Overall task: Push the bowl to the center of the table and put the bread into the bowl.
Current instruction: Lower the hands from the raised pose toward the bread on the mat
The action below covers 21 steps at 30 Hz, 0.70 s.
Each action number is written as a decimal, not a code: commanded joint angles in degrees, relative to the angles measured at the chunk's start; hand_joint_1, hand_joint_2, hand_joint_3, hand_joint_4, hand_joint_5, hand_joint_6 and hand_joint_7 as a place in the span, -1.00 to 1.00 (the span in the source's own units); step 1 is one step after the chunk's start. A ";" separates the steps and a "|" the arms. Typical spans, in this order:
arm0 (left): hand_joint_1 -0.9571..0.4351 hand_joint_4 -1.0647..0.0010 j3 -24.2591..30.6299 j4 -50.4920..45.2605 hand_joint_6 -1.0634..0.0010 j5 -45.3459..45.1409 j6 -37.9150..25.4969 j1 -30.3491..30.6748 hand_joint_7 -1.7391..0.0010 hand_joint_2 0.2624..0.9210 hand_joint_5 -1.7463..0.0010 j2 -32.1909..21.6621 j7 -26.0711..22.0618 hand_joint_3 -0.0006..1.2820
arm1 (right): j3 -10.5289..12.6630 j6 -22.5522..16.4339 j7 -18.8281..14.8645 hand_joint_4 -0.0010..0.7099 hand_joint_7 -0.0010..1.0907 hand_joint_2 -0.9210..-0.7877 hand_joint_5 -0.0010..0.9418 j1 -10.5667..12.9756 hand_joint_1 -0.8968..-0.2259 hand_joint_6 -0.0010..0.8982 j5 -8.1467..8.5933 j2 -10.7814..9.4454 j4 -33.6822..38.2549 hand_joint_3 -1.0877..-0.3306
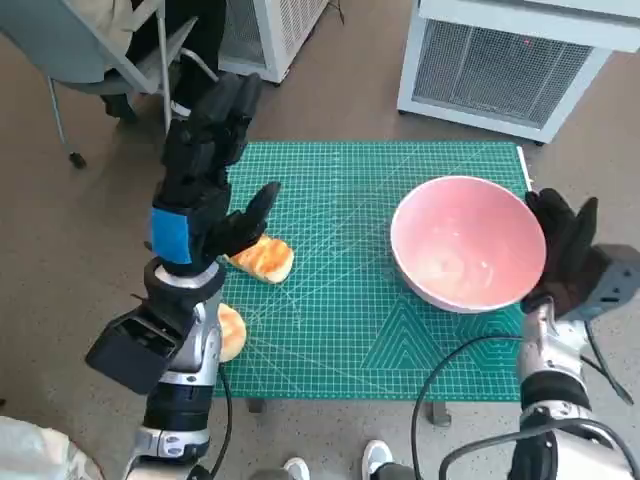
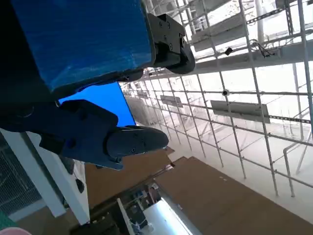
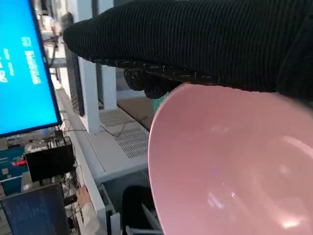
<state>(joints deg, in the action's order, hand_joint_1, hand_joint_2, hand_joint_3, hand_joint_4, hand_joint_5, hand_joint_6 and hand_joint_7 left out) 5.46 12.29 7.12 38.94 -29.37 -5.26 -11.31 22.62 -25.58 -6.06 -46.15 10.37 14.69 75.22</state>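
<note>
A pink bowl (image 1: pixel 468 243) stands on the right part of the green mat (image 1: pixel 340 330). My gloved right hand (image 1: pixel 565 250) rests flat against the bowl's right rim, fingers raised, gripping nothing. In the right wrist view the bowl (image 3: pixel 234 171) fills the lower right under the glove (image 3: pixel 195 39). A golden piece of bread (image 1: pixel 264 259) lies on the mat's left side. A second piece of bread (image 1: pixel 231 332) at the mat's left edge is partly hidden by my left forearm. My left hand (image 1: pixel 205 165) is lifted above the table's left side, fingers spread and empty. In the left wrist view the left hand (image 2: pixel 83 44) points up at the ceiling.
Two white cabinets with grilles (image 1: pixel 500 60) stand beyond the table's far edge. A chair (image 1: pixel 110 60) is at the far left. Shoes (image 1: pixel 380 460) show at the near edge. A blue screen (image 3: pixel 22 63) and a person's hand (image 3: pixel 83 196) appear in the right wrist view.
</note>
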 commanded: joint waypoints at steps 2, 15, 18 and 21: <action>-0.22 0.36 0.36 -2.29 0.51 -0.46 -1.04 2.09 0.64 1.00 1.00 -0.71 0.68 -0.44 | -0.68 1.71 0.46 -0.40 -0.76 -1.00 -0.98 -0.89 0.26 -0.43 -1.13 -2.66 1.05 -0.34; -0.21 0.35 0.77 -5.48 0.42 -1.04 -1.87 5.05 0.74 1.00 1.00 -1.85 1.63 -0.45 | -1.71 1.53 0.96 -0.39 -0.78 -1.00 -0.99 -3.91 0.26 -0.46 -2.56 -6.92 1.08 -0.36; -0.22 0.35 1.00 -5.88 0.41 -1.07 -1.92 5.55 0.75 1.00 1.00 -2.06 1.83 -0.45 | -1.72 1.88 1.19 -0.39 -0.79 -1.00 -0.99 -4.71 0.28 -0.47 -2.33 -7.88 1.09 -0.38; -0.22 0.36 1.23 -6.11 0.40 -1.12 -1.90 5.93 0.76 1.00 1.00 -2.29 2.04 -0.45 | -1.72 2.60 1.49 -0.39 -0.79 -1.00 -0.99 -5.57 0.28 -0.47 -2.20 -8.82 1.19 -0.38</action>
<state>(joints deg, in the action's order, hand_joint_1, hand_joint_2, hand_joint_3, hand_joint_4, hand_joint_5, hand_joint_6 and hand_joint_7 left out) 6.27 7.48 6.67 37.31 -24.23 -6.93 -9.74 20.98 -24.57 -5.45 -51.29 8.60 7.14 75.46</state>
